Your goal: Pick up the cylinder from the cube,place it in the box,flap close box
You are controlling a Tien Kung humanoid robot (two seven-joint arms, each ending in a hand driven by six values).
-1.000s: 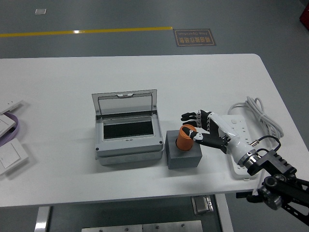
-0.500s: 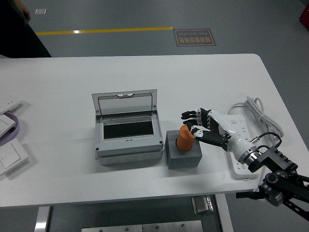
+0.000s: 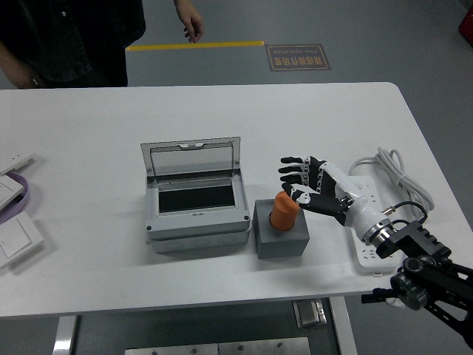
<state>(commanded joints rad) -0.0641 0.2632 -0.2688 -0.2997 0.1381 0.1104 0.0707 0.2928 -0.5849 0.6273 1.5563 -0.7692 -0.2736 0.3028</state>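
Observation:
An orange cylinder (image 3: 283, 211) stands upright on the dark grey cube (image 3: 281, 238), just right of the grey box (image 3: 196, 237). The box's hinged lid (image 3: 192, 157) stands raised at the back, and the dark inside shows. My right hand (image 3: 294, 182) hovers at the cylinder's upper right with its fingers (image 3: 295, 166) spread above and behind it. Its thumb (image 3: 301, 196) rests close to the cylinder's top edge; I cannot tell if it touches. The hand is open and holds nothing. My left arm is out of view.
A white power strip (image 3: 367, 225) with a coiled cable (image 3: 403, 177) lies under my right forearm. White switch panels (image 3: 15, 240) lie at the table's left edge. A person in dark clothes (image 3: 66, 37) stands at the far left, one hand (image 3: 194, 28) hanging.
My right hand has lifted slightly and drawn its fingers off the cylinder's side, spreading them. A person has walked into view at the top left.

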